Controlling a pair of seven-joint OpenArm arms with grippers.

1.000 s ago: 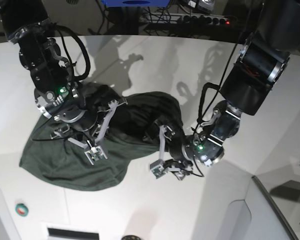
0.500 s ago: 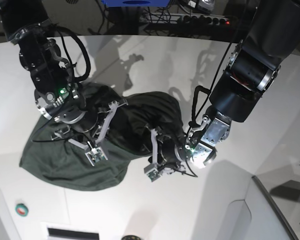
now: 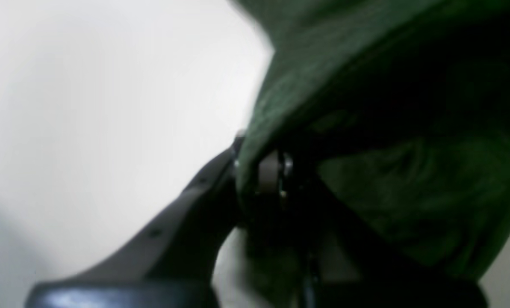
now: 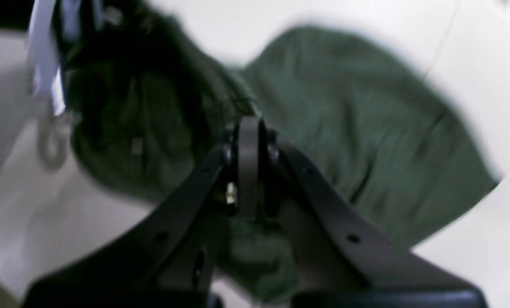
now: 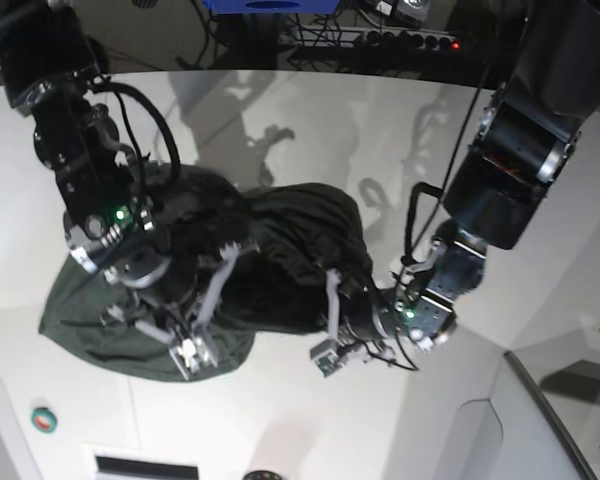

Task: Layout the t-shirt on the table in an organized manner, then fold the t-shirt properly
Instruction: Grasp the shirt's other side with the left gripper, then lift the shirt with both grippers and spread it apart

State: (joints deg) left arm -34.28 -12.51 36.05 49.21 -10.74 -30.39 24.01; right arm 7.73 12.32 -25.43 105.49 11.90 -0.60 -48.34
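**Both grippers clamped on the bunched green t-shirt**

Currently the t-shirt [image 5: 280,250] lies crumpled on the table [image 5: 310,120], a dark green mound toward the front middle of the white top, with a flatter flap spreading out to the base view's left and front. Both arms reach down into it.

The left gripper [image 3: 272,171], on the base view's right, has its jaws together on a fold of the green cloth. From the left wrist view the fabric drapes over and around the fingertips, hiding most of them, with bare white table to one side. In the base view this gripper [image 5: 342,325] sits at the mound's front right edge.

The right gripper [image 4: 248,162], on the base view's left, is also closed: the right wrist view shows the two dark fingers meeting at the tips, with green cloth bunched around and under them, so it appears pinched on the shirt. Beyond it the flatter part of the garment spreads over the white surface. Both wrist views are blurred.
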